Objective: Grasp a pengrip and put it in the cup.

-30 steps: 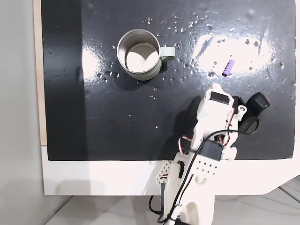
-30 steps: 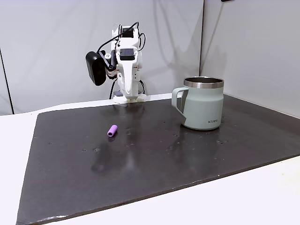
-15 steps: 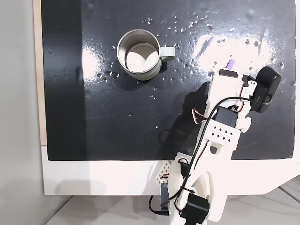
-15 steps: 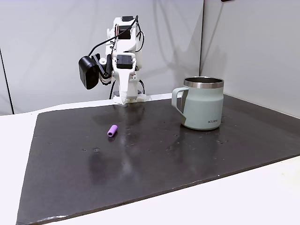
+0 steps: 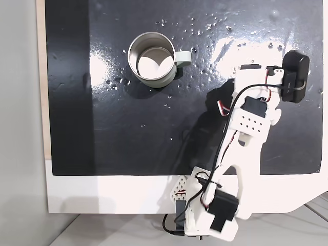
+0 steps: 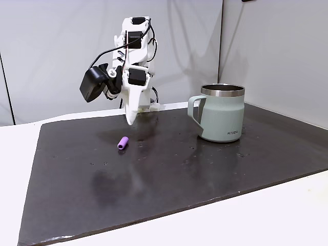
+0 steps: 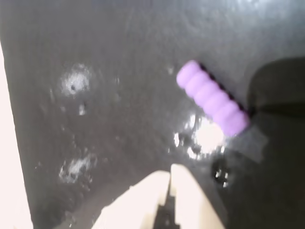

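Note:
The pengrip (image 6: pixel 123 143), a small light-purple ribbed tube, lies on the black mat left of the cup in a fixed view. In the wrist view the pengrip (image 7: pixel 212 98) lies diagonally at upper right, untouched. My gripper (image 6: pixel 131 122) points down, its tip hanging just above and slightly behind the tube. Its two white fingertips (image 7: pixel 170 174) meet at the bottom edge of the wrist view, shut and holding nothing. The cup (image 5: pixel 152 60), a steel mug with a pale green wall and side handle, stands upright and empty; the cup (image 6: pixel 220 120) is well to the right. From above, my arm (image 5: pixel 249 110) covers the tube.
The black mat (image 5: pixel 128 128) carries white specks and droplets (image 5: pixel 215 31) near its far edge. A white table border (image 5: pixel 113 192) runs along the arm's base side. The black wrist camera (image 5: pixel 294 77) sticks out beside the arm.
The arm has reached out over the mat and tipped the gripper down toward the pengrip, now covering it from above. Cup and pengrip have not moved.

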You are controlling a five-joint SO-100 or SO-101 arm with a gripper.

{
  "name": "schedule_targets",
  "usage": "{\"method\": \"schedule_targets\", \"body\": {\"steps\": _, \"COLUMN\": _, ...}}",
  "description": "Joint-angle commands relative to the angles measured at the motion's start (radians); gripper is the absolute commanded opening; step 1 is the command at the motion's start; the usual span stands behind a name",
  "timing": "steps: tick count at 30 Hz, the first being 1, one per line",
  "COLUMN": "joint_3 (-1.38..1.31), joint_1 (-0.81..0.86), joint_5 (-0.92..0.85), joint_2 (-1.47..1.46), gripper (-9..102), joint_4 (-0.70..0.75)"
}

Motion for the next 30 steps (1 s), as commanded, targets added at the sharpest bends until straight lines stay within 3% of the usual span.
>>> {"method": "schedule_targets", "body": {"steps": 1, "joint_3": -0.115, "joint_1": 0.025, "joint_5": -0.038, "joint_2": -0.048, "gripper": 1, "joint_4": -0.040}}
{"method": "schedule_targets", "body": {"steps": 12, "joint_3": -0.133, "joint_1": -0.015, "joint_5": -0.206, "joint_2": -0.043, "gripper": 8, "joint_4": 0.078}}
{"method": "schedule_targets", "body": {"steps": 30, "joint_3": -0.166, "joint_1": 0.061, "joint_5": -0.676, "joint_2": 0.052, "gripper": 17, "joint_4": 0.143}}
